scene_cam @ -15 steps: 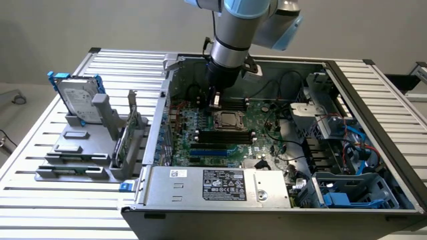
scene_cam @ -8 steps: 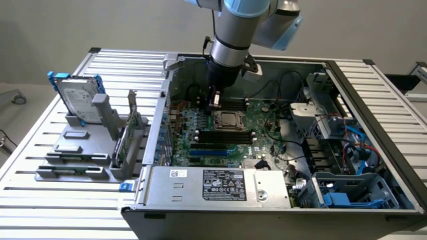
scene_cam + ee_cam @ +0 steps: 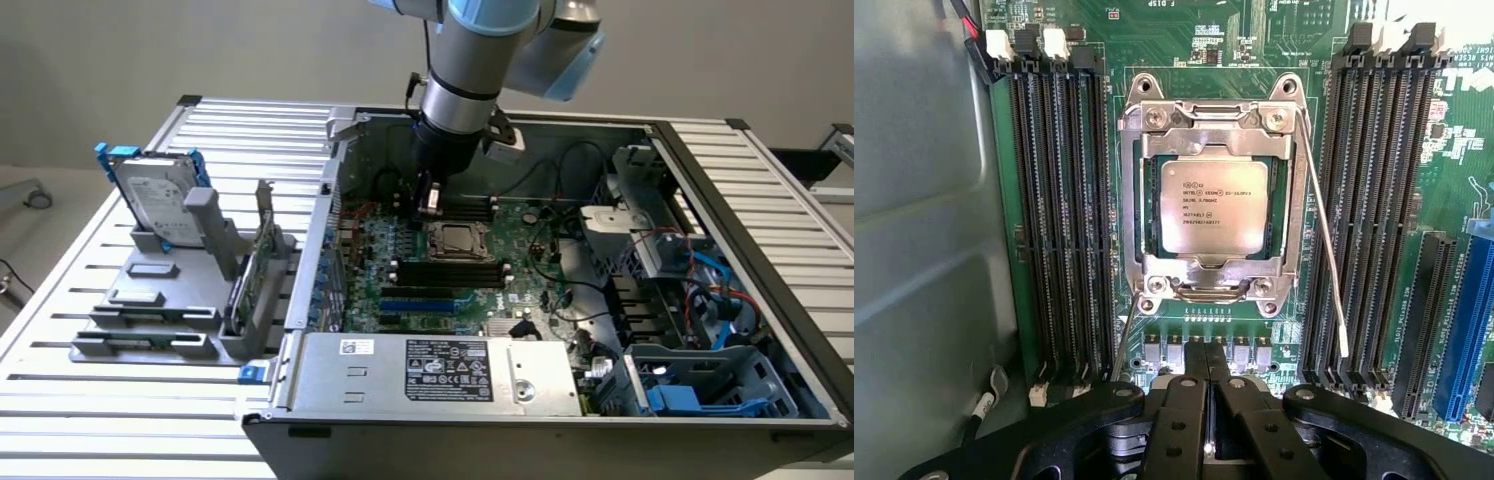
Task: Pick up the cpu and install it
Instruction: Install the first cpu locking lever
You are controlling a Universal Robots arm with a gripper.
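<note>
The cpu (image 3: 1214,205), a flat square chip with a silvery printed top, lies inside the metal-framed socket (image 3: 1137,215) of the green board (image 3: 1199,35). In the exterior view the cpu (image 3: 457,238) sits mid-board inside the open computer case. My gripper (image 3: 1206,378) hovers above the board just off one edge of the socket, its black fingers (image 3: 1189,400) pressed together and holding nothing. Seen from the exterior, the gripper (image 3: 431,203) hangs straight down from the arm, just left of the socket.
Black memory slots (image 3: 1059,210) flank the socket on both sides, and a thin wire lever (image 3: 1321,230) runs along one side. A hard drive with blue brackets (image 3: 154,195) stands in a grey rack outside the case. The power supply (image 3: 447,370) and cables (image 3: 694,290) crowd the case.
</note>
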